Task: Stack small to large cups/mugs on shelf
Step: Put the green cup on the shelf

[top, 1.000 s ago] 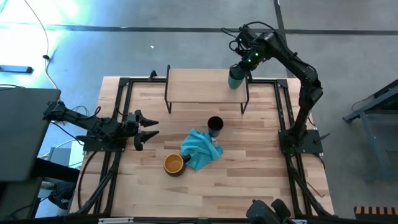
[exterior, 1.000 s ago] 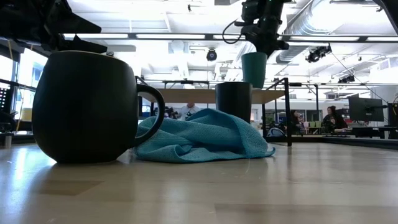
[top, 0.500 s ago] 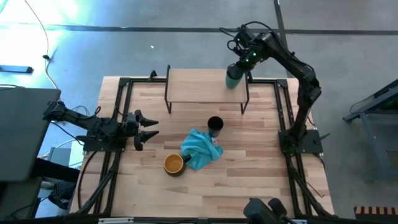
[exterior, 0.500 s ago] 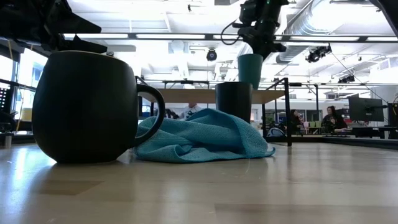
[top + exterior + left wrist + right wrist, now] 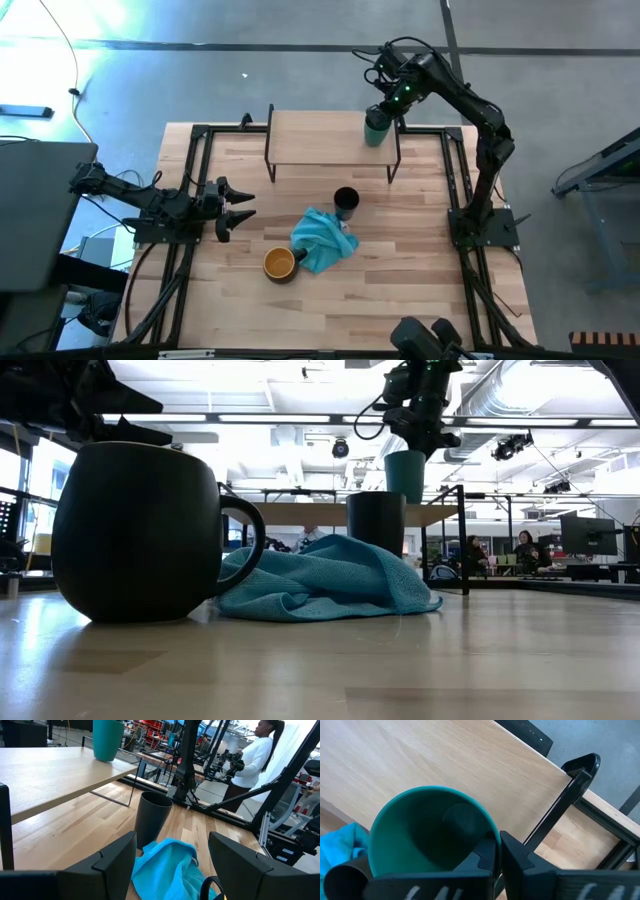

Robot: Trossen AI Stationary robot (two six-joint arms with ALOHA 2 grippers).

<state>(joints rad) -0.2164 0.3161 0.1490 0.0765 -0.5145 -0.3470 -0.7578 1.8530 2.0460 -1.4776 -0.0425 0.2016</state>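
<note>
My right gripper [image 5: 495, 854] is shut on the green cup [image 5: 427, 840], which it holds over the right end of the shelf [image 5: 320, 135]. The cup's base [image 5: 105, 757] is right at the shelf top; whether it touches, I cannot tell. The black cup [image 5: 345, 203] stands upright on the table in front of the shelf. The dark mug [image 5: 280, 264], orange inside, stands nearer, beside the teal cloth [image 5: 322, 240]. My left gripper [image 5: 240, 208] waits open and level at the table's left side. My right gripper holds the green cup by its rim [image 5: 487, 834], one finger inside the cup and one outside, on the side toward the table's right. The fingers come steeply from above, pointing down. The cup hangs upright below them [image 5: 405, 472].
The shelf's black legs [image 5: 395, 160] stand on the table, and black frame rails [image 5: 455, 170] run along the table's sides. The crumpled cloth touches both the mug and the black cup's foot. A person in a white top [image 5: 250, 755] stands beyond the table.
</note>
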